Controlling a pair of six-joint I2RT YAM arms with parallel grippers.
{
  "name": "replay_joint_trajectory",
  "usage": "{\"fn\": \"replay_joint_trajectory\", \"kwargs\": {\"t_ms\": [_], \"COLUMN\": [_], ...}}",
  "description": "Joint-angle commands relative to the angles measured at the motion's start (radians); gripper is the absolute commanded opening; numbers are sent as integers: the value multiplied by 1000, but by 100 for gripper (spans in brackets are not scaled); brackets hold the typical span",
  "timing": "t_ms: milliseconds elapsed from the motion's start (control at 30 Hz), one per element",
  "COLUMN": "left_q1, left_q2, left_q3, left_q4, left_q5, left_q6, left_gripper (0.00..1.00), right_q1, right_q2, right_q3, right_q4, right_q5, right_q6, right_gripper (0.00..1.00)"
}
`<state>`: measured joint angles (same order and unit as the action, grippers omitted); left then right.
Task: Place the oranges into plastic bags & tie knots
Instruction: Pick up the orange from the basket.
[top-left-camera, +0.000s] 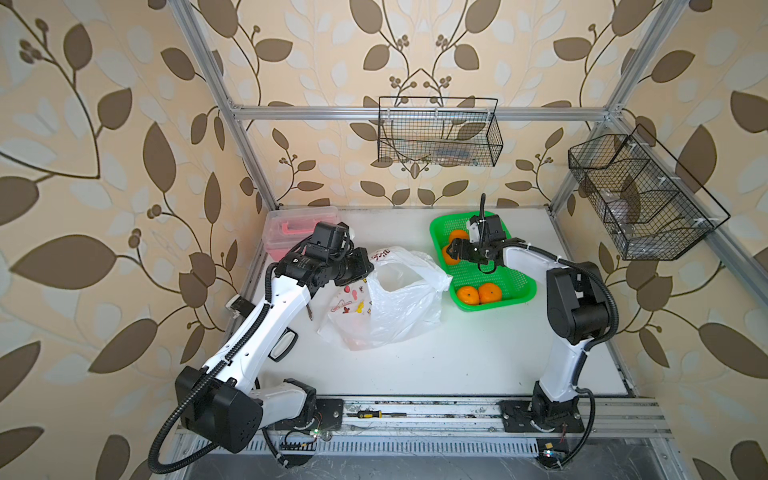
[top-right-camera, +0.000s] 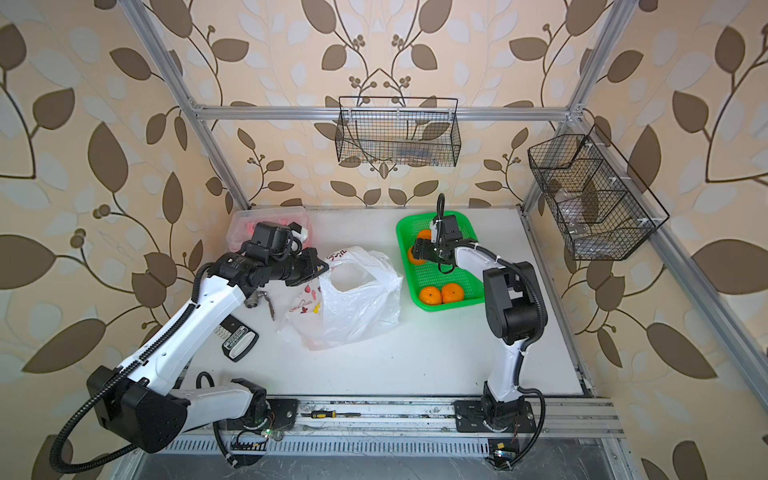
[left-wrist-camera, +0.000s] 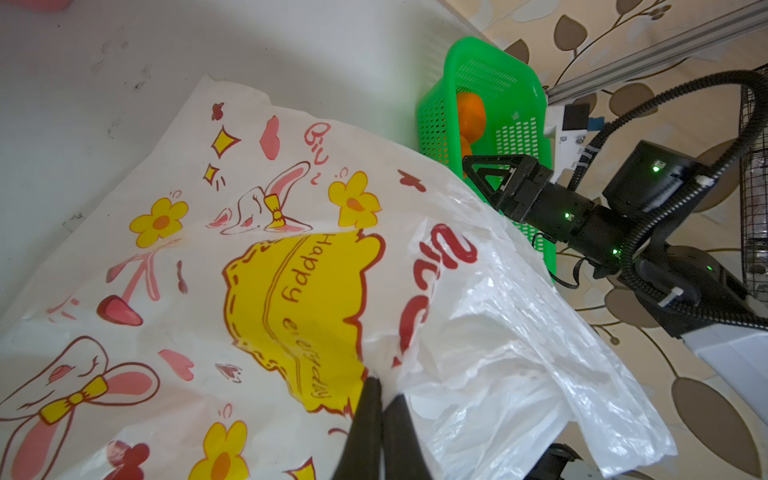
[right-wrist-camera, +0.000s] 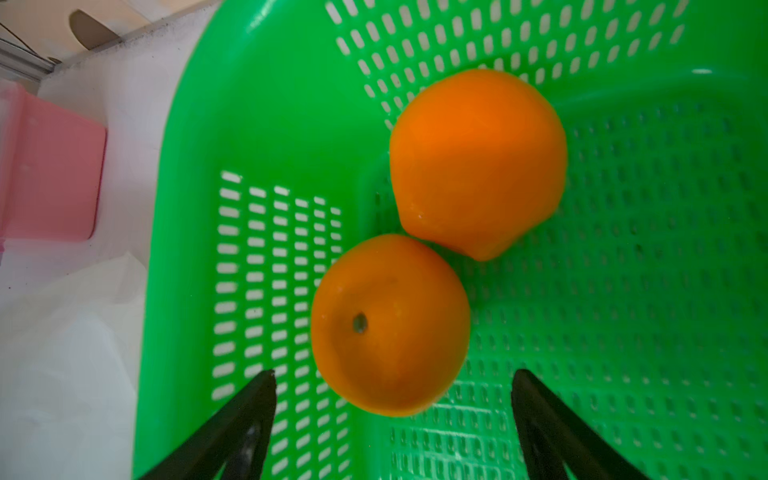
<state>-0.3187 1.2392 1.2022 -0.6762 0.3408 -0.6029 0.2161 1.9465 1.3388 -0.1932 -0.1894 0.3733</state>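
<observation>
White worktop (top-left-camera: 415, 365) fills the framed cell, with leaf wallpaper (top-left-camera: 124, 166) behind. Crumpled, the bag (top-left-camera: 399, 303) sits near the worktop's middle, mouth gaping upward and printed side toward the left edge. Just beside it, toward the far right corner, lies the green basket (top-left-camera: 519, 286). A pink box (top-left-camera: 299, 224) stands in the far left corner. 4 oranges (top-left-camera: 490, 293) show in the basket: 2 touching at its near end, 2 touching at its far end. The left gripper (left-wrist-camera: 384, 392) is clamped tight on the bag's rim by the yellow patch. The right gripper (right-wrist-camera: 394, 374) hangs over the far pair, jaws spread wide to either side of 1 orange (right-wrist-camera: 390, 324), gripping nothing.
</observation>
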Motion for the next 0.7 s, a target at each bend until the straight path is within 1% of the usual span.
{"fn": "replay_joint_trajectory", "kwargs": {"t_ms": [0,133,367,433,533,633,667], "left_q1": [9,9,9,9,9,9,9], "left_q2": [-12,-17,-22,-23,-20,-19,-20], "left_q3": [20,17,13,10,8,5,4], "left_q4": [12,7,3,3,3,4,4], "left_q5": [9,3,-4,-3,-5,-2,-2], "left_q6": [20,26,26,29,28,29,29], "left_gripper": [0,0,0,0,0,0,0], "right_q1": [19,34,51,52,50,40,38], "right_q2": [47,104,148,154,175,177,171], "right_q3": [59,100,132,128,143,142,136], "right_q4": [29,-15,-121,-130,-152,-144,-137], "right_q5": [23,59,173,187,198,194,194], "right_q6": [23,17,-31,-46,-65,-68,-68], "right_gripper": [89,89,89,89,87,81,80]}}
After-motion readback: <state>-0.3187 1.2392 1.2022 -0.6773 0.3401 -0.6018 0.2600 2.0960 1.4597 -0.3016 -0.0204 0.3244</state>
